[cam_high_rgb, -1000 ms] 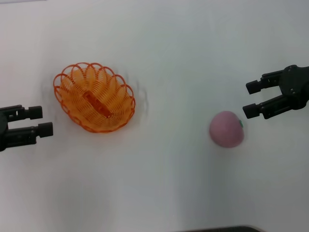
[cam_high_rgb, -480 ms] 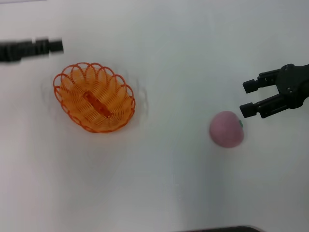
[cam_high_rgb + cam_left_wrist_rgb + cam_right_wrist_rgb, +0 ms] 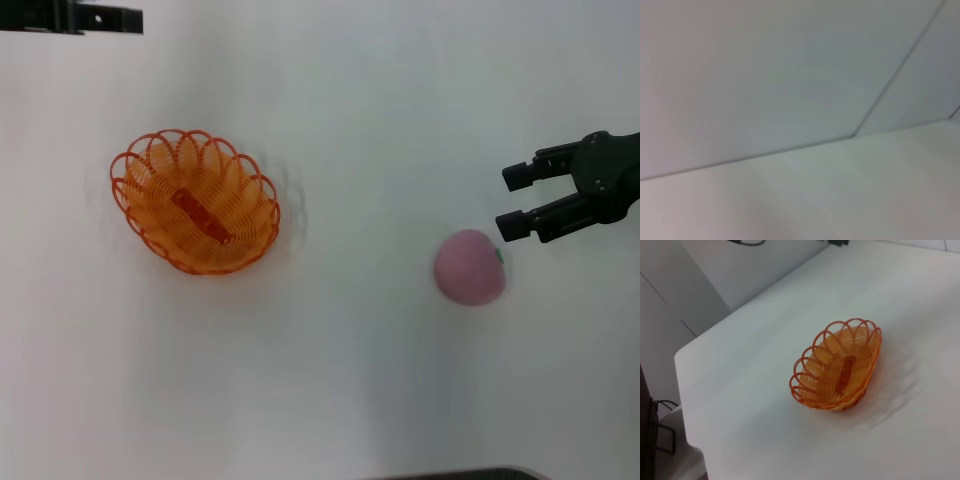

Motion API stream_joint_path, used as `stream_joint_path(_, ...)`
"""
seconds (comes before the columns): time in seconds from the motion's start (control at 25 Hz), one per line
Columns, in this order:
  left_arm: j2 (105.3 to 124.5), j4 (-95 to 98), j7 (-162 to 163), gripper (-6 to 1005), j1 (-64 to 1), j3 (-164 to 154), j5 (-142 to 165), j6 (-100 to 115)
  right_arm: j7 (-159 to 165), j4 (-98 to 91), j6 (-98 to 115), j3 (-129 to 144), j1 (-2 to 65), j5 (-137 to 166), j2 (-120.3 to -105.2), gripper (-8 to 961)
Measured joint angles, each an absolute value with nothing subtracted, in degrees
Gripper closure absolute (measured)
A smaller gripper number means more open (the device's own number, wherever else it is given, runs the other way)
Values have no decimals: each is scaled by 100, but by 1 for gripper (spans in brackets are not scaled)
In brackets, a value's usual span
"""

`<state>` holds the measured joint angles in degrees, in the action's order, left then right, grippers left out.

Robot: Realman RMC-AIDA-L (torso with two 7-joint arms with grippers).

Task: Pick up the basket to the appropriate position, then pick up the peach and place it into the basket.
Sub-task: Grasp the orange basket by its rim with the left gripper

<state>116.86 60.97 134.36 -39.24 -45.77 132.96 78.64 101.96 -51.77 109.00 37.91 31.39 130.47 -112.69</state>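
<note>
The orange wire-loop basket [image 3: 195, 214] sits upright on the white table at the left; the right wrist view also shows it [image 3: 837, 365], empty but for its darker bottom strip. The pink peach [image 3: 469, 267] lies on the table at the right, its green mark facing right. My right gripper [image 3: 510, 203] is open and empty, hovering just beyond and to the right of the peach, not touching it. My left gripper [image 3: 120, 18] is at the far top left corner, well behind the basket and partly cut off by the frame edge.
The white table [image 3: 340, 120] spreads around both objects. In the right wrist view the table's edge [image 3: 682, 390] drops off beyond the basket, with a dark object [image 3: 650, 430] below it. The left wrist view shows only pale wall and surface.
My left gripper has swung from the left of the basket to the far top left corner. My right gripper shifted slightly left, then held still. Basket and peach have not moved.
</note>
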Motion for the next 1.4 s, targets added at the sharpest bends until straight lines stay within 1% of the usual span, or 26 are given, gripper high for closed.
stream_joint_path(0.16,11737,6071,13576,264,-4135,-4803,13867,7725,10189,-5169,10883,3788,3139,13044,-11283,7)
stream_joint_path(0.2,11820,6064,13766,264,-4303,-5105,14552,7596,10188,-5166,10874,3788,3144,13042,-11286,7)
stream_joint_path(0.28,11876,6061,13928,264,-4385,-5346,15012,7516,10184,-5165,10852,3788,3157,13041,-11286,7)
stream_joint_path(0.44,12082,6010,14080,264,-4586,-5674,15823,7510,10175,-5162,10838,3795,3175,13043,-11317,7)
stream_joint_path(0.52,12128,5884,14080,263,-4670,-5689,15958,7541,10173,-5160,10817,3805,3180,13057,-11327,7)
stream_joint_path(0.68,12095,5407,14077,263,-4853,-5699,16024,7535,10172,-5159,10798,3821,3182,13067,-11332,7)
stream_joint_path(0.88,12084,5019,14045,263,-4898,-5773,16119,7250,10166,-5159,10786,3829,3182,13069,-11343,7)
stream_joint_path(1.2,12074,4667,14026,321,-4948,-5778,16193,7109,10160,-5154,10719,3833,3182,13078,-11358,7)
stream_joint_path(1.32,12100,4694,13974,343,-4927,-5748,16164,7107,10159,-5150,10682,3840,3182,13079,-11372,7)
stream_joint_path(1.4,12111,4700,13953,506,-4924,-5730,16155,7108,10160,-5150,10677,3842,3182,13079,-11382,7)
